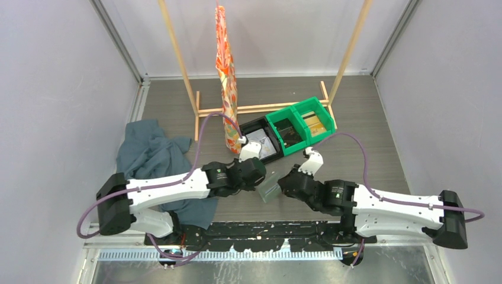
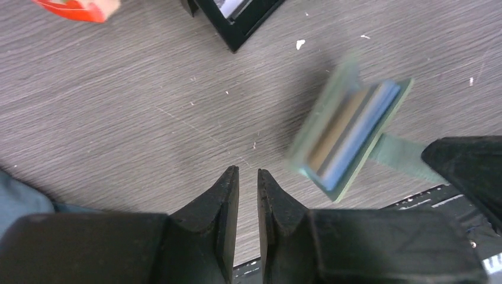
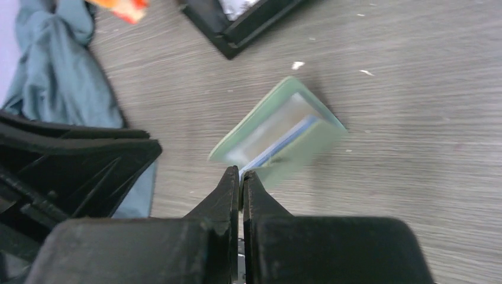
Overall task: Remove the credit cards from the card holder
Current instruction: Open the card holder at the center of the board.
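no readable text, labels or numbers

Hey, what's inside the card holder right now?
Between the card holder's green covers, stacked pale blue, tan and grey layer edges show. Motion blur hides whether these are cards or panels, and how many.

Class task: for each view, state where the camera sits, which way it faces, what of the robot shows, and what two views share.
Top external: above and behind, facing down at the table; left arm and right arm show.
Left wrist: faces down past the left end effector at the card holder; own fingers show.
Right wrist: faces down past the right end effector, clamped on the card holder.
Shared: both wrist views show the black tray.
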Controlling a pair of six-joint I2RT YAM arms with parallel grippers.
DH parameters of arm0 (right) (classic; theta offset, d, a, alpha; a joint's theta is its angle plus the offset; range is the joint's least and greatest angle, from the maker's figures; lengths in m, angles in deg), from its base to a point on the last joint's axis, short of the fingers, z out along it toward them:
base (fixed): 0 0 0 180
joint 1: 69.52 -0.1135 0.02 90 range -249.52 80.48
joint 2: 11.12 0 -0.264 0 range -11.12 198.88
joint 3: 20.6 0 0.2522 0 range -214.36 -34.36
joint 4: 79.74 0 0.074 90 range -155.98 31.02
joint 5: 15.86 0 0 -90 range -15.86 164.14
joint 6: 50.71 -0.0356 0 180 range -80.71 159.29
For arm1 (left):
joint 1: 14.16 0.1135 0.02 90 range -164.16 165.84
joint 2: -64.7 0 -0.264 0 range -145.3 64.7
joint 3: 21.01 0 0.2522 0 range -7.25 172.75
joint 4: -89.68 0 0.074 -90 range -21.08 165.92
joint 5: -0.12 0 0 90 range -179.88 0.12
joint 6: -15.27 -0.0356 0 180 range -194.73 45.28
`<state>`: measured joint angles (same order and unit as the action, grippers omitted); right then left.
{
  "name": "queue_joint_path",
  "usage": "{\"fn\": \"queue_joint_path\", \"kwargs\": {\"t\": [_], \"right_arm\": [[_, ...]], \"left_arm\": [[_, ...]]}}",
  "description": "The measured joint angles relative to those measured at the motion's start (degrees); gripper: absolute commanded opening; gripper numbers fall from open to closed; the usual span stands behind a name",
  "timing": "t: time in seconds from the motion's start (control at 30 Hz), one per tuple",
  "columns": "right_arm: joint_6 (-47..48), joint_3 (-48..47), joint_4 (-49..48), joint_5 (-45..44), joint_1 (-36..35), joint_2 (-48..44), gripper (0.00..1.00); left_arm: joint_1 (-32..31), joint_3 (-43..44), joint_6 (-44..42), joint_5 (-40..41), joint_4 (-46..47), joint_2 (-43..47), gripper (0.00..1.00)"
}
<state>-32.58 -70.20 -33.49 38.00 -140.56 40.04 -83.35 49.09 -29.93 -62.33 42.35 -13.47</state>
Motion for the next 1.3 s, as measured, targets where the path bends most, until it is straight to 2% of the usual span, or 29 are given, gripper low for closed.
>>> {"fn": "queue_joint_path", "kwargs": {"t": [0.17, 0.4, 0.6, 0.77, 0.9, 1.03, 1.17, 1.23, 1.3], "right_arm": [[2.8, -5.9, -2.0, -0.1, -2.5, 5.9, 0.01], [3.3, -5.7, -2.4, -0.4, -2.7, 8.0, 0.0], [-0.1, -0.5, 2.6, -2.3, -2.8, -2.0, 0.01], [-7.0, 5.0, 13.1, -3.8, -2.8, -14.7, 0.01], [-13.7, 7.2, 21.2, -3.9, -2.8, -18.1, 0.01], [-18.9, 7.7, 25.9, -3.8, -2.8, -15.0, 0.01], [-22.9, 6.8, 29.7, -3.7, -2.8, -5.4, 0.02], [-24.2, 5.4, 31.4, -3.6, -2.8, -0.2, 0.06], [-24.8, 3.7, 32.4, -3.7, -2.8, 4.9, 0.21]], "left_arm": [[1.7, -1.7, 0.2, 0.0, -1.7, 7.6, 0.21], [2.7, -5.6, 1.1, -0.7, -2.4, 14.5, 0.22], [2.7, -6.6, 1.5, -2.9, -2.1, 12.1, 0.22], [2.7, -6.8, 1.5, -5.5, 0.2, 8.7, 0.22], [2.7, -6.8, 1.6, -8.5, 3.0, 4.4, 0.22], [2.7, -6.7, 1.6, -12.3, 6.2, -0.7, 0.22], [2.7, -6.4, 1.7, -15.3, 8.5, -4.4, 0.22], [2.7, -6.0, 1.8, -16.7, 9.6, -5.9, 0.22], [2.7, -5.6, 1.8, -17.7, 10.7, -7.0, 0.22]]}}
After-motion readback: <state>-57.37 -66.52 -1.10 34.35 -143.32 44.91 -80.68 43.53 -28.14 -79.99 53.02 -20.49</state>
